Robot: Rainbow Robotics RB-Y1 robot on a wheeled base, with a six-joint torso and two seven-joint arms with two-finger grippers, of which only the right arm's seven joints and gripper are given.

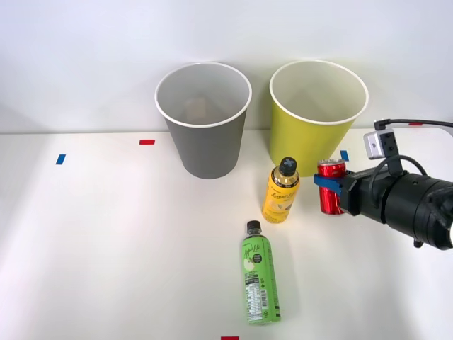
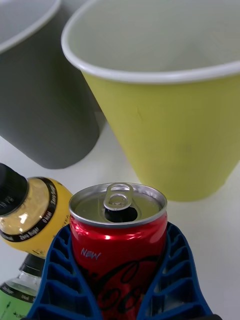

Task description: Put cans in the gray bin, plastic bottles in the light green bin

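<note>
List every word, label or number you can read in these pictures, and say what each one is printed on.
"NEW": on the red can, above white script too cut off to read.
"Zero Sugar" and "0 Kcal": on the black neck band of the yellow bottle; other words on that band are too blurred.
Green bottle: label text too small to read.
Gray bin and light green bin: no text.
</note>
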